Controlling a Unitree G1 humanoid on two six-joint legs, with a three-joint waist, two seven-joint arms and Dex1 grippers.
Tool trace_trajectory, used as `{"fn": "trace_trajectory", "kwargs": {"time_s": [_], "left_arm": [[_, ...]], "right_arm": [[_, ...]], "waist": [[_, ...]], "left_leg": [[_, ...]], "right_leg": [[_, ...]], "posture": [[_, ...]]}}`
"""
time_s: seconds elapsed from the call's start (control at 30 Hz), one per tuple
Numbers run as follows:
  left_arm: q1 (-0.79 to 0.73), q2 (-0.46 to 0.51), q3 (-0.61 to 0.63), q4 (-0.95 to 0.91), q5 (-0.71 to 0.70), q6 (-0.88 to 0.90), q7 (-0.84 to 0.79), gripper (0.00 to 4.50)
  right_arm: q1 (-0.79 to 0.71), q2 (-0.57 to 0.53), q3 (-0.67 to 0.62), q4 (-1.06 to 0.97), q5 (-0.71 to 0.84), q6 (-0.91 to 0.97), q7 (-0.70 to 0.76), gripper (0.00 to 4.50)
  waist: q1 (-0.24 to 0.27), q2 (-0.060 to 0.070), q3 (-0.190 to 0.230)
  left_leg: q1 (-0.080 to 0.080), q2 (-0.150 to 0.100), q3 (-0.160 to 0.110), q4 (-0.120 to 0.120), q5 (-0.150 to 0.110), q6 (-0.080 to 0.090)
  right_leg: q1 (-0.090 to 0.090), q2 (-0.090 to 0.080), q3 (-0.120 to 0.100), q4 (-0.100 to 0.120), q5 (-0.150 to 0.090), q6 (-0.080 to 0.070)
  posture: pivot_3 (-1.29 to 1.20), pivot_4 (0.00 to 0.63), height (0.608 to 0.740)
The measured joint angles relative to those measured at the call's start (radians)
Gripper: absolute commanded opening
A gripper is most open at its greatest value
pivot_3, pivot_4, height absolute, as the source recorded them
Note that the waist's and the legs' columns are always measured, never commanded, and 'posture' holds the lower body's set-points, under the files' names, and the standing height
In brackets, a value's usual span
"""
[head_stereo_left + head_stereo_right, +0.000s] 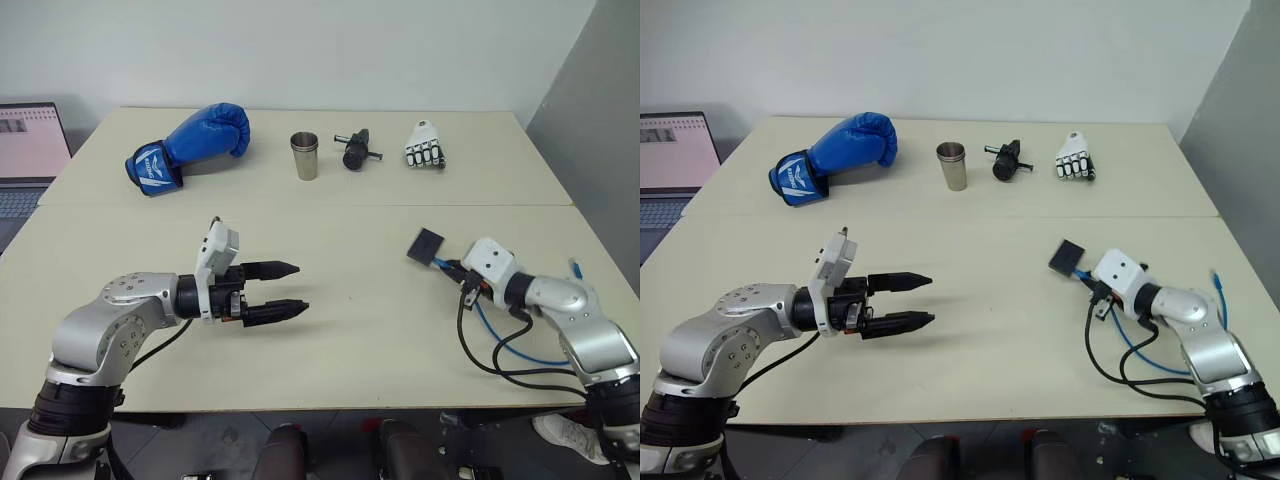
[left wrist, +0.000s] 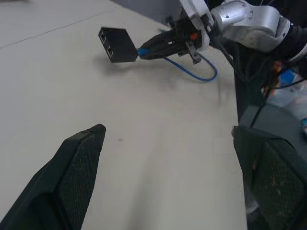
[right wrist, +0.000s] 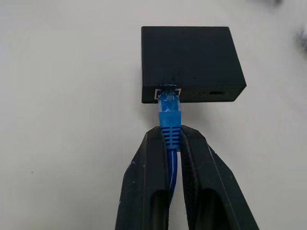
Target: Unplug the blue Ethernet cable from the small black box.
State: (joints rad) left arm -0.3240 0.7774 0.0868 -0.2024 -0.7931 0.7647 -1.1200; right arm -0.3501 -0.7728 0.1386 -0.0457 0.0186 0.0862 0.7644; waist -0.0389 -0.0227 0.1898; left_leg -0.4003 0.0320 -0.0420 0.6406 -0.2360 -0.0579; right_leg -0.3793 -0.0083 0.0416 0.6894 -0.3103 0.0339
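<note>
1. Nearest you, your left gripper (image 1: 290,289) hovers over the table (image 1: 350,340) with its two black fingers spread wide, holding nothing.
2. To the right, your right gripper (image 3: 173,143) is pinched tight on the blue Ethernet cable (image 3: 170,127), right on the plug's boot.
3. That plug sits in a port on the small black box (image 3: 189,60); the cable runs straight back between the fingers, in line with the gripper.
4. Beyond your fingertips, the box hangs tilted off the table on the cable's end, on the right side.
</note>
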Motion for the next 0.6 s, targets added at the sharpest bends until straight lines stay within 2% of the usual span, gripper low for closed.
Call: {"fn": "trace_trajectory", "kwargs": {"time_s": [0.13, 0.23, 0.6], "left_arm": [[-0.063, -0.02, 0.043, 0.074, -0.114, 0.15, 0.028, 4.5], [-0.078, -0.042, 0.063, 0.099, -0.161, 0.212, 0.061, 4.5], [-0.111, -0.097, 0.076, 0.116, -0.194, 0.262, 0.119, 4.5]], "right_arm": [[-0.108, -0.012, 0.099, 0.041, -0.107, -0.338, 0.067, 0.07], [-0.181, 0.03, 0.138, 0.055, -0.119, -0.471, 0.092, 0.07], [-0.31, 0.171, 0.183, 0.049, -0.093, -0.469, 0.167, 0.07]], "waist": [[0.0, 0.0, 0.0], [-0.001, 0.0, 0.0], [0.008, 0.0, 0.0]], "left_leg": [[0.0, 0.0, 0.0, 0.001, 0.0, 0.0], [0.0, 0.0, 0.0, 0.001, 0.0, 0.0], [0.0, -0.002, -0.006, 0.004, 0.0, 0.0]], "right_leg": [[0.0, 0.0, 0.0, 0.001, 0.001, -0.001], [0.0, 0.0, 0.0, 0.001, 0.001, -0.002], [0.0, -0.002, -0.001, 0.006, 0.001, -0.002]], "posture": [[0.0, 0.15, 0.74], [0.0, 0.15, 0.74], [0.0, 0.15, 0.74]]}}
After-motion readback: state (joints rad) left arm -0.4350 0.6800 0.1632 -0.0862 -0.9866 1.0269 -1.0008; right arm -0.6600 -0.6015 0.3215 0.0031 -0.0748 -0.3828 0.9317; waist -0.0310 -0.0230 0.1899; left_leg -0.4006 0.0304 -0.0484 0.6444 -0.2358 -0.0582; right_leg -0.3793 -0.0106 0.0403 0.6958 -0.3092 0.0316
